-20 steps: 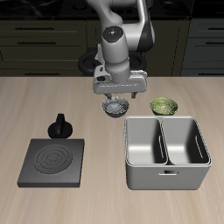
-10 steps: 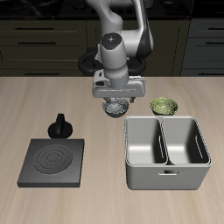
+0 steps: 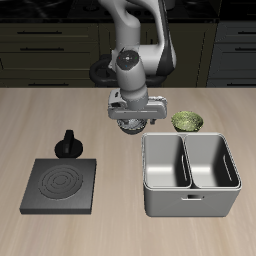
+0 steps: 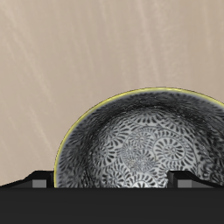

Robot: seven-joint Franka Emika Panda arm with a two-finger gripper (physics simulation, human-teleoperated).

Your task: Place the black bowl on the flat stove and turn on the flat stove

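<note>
Half of black bowl [image 4: 140, 144] hidden under gripper [image 3: 131, 119]; jaws' state unclear.

Arm bent low, fingers [image 3: 132, 122] downward.

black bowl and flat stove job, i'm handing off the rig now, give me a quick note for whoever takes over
Gripper: down over the black bowl, fingers at its rim; whether they have closed cannot be told.
Black bowl: on the table behind the grey tray, beside the green-yellow bowl; its inside fills the lower right of the wrist view.
Flat stove: near the front edge, nothing on it, knob untouched.
Done: approach to the bowl.
Left: grasp, carry to the stove, turn the knob.
</note>
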